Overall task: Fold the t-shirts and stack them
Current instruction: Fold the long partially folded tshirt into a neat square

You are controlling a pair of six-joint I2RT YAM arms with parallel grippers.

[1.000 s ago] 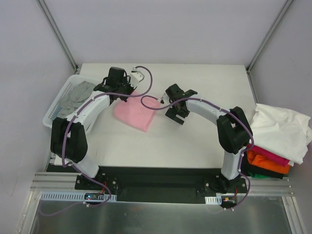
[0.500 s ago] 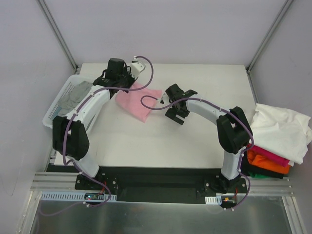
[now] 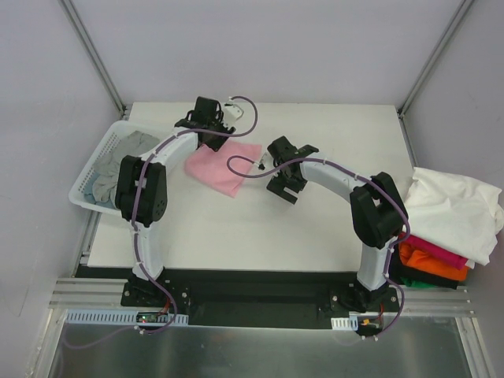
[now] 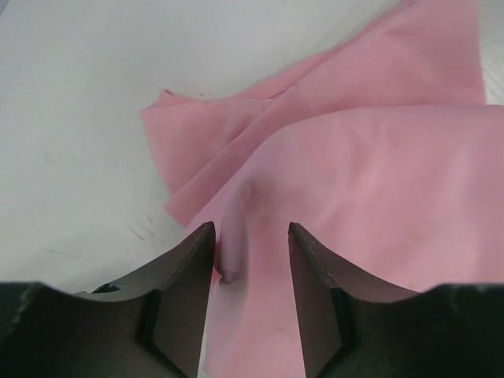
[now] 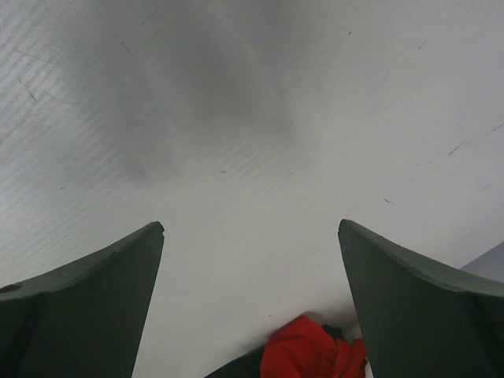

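The table top is white, matt and smooth, with fine dark scratches. On the table, the pink t-shirt is soft matt cloth, creased along its folds. At the table's left edge, the basket is white plastic lattice and holds the grey t-shirt, also matt cloth. The left gripper fingers and right gripper fingers look like dark, matt, smooth plastic. Beyond the table's near edge, the metal sheet has a brushed, dully reflective finish.

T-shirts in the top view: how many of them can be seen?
6 at least: pink t-shirt on the table, grey t-shirt in the basket, and white t-shirt, magenta t-shirt, orange t-shirt, black t-shirt stacked at right. More may be hidden.
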